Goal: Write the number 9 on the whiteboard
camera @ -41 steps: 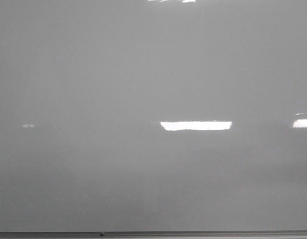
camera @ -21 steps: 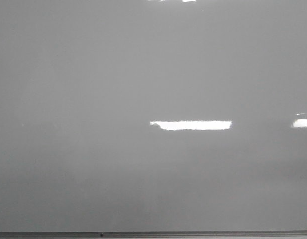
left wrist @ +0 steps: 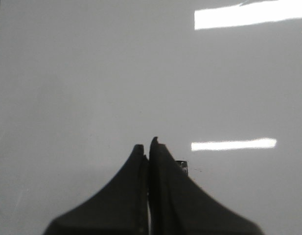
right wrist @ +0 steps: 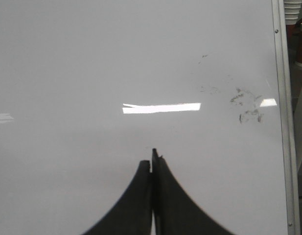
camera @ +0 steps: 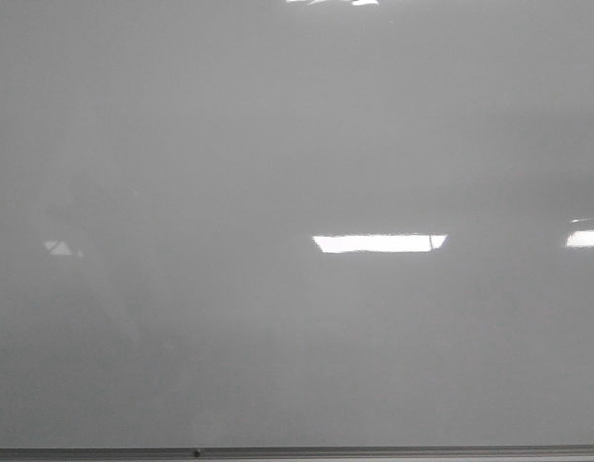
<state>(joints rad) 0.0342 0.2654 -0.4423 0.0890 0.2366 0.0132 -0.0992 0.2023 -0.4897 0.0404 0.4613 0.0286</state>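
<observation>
The whiteboard fills the front view, glossy pale grey with bright light reflections. No number 9 or any marker line shows on it in any view. Neither gripper is in the front view. In the left wrist view my left gripper is shut, its dark fingers pressed together over the whiteboard. A small dark piece sticks out beside one finger; I cannot tell what it is. In the right wrist view my right gripper is shut over the whiteboard, with nothing seen between the fingers.
A thin metal edge strip runs along the board's right edge, and shows in the right wrist view. Faint grey smudges lie on the board near that strip. Cups or containers stand beyond the edge.
Only the reflections on the board shifted: the central bright bar changed length slightly and a faint bright patch at the left vanished and came back.
</observation>
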